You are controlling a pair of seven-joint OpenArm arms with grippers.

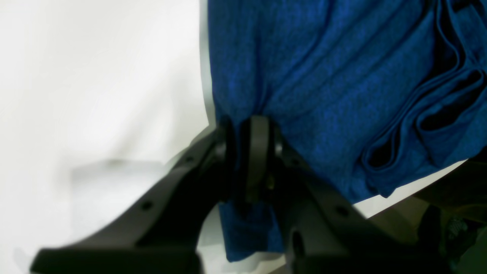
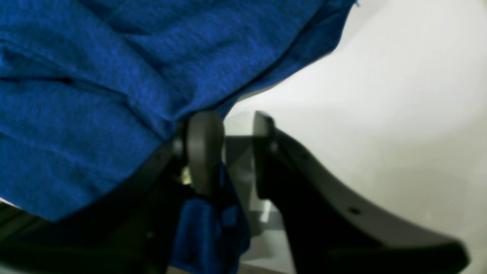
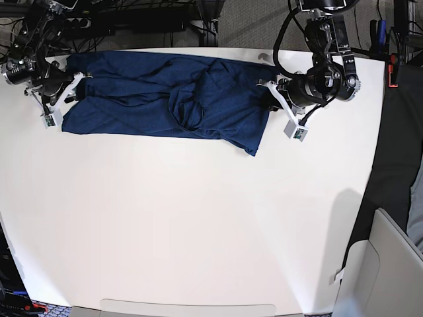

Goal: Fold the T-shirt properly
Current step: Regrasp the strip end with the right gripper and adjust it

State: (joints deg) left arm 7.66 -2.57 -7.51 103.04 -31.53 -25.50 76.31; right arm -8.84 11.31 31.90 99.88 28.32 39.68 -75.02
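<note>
T-shirt (image 3: 165,99) rumpled on worktop (image 3: 198,218), long axis running arm to arm. Left gripper (image 1: 247,152) jaws clamped on its hem edge. Right gripper (image 2: 228,152) jaws apart, cloth draped over one jaw, not pinched

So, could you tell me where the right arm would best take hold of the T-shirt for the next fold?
Probably the end hem of the T-shirt nearest the right gripper, coming in level from the table side. That edge is a thin single border hanging at the fingers, while the middle is bunched in folds. The left gripper already pinches the opposite end.
</note>
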